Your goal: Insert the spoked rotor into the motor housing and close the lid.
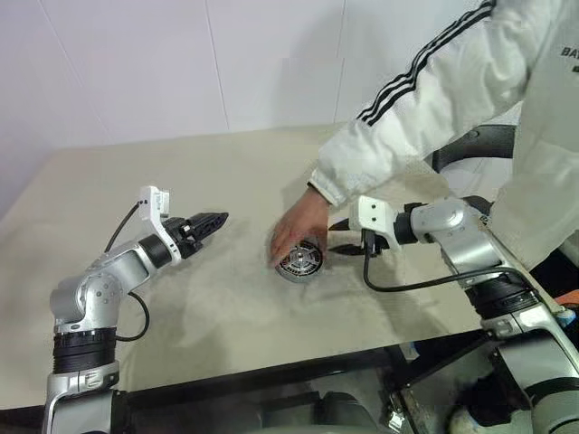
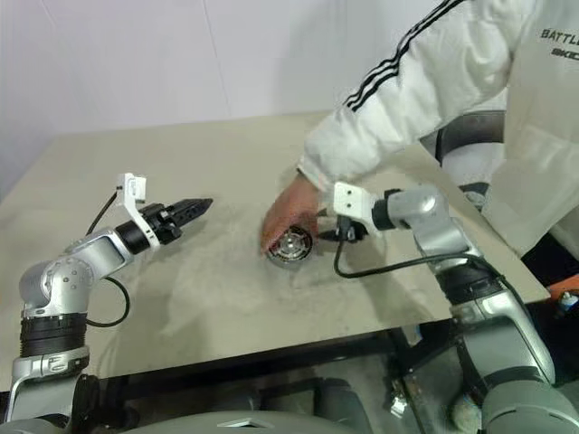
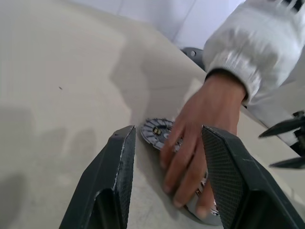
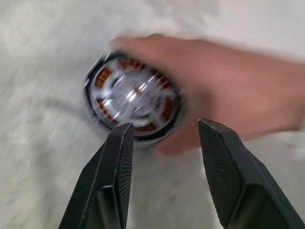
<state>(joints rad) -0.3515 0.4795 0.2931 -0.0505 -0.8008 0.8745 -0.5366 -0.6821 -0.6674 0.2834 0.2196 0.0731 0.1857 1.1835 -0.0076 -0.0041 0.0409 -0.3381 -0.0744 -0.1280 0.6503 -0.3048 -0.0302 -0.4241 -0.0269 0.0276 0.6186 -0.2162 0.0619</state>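
Observation:
The motor housing (image 1: 303,264) sits mid-table, copper windings (image 4: 102,76) ringing its inside. A silvery spoked part, seemingly the spoked rotor (image 4: 131,93), lies in its centre, blurred. A person's hand (image 1: 298,226) rests over the housing from the far side. In the left wrist view a grey notch-edged disc, apparently the lid (image 3: 153,132), lies flat, partly under that hand's fingers. My right gripper (image 1: 341,235) is open and empty, just right of the housing and pointing at it. My left gripper (image 1: 215,221) is open and empty, a hand's width left of it.
The person's white sleeve (image 1: 425,99) reaches in from the back right over the beige table (image 1: 181,163). A black cable (image 1: 407,285) loops from my right wrist above the table's front right part. A dark chair (image 1: 475,145) stands behind the table's right edge.

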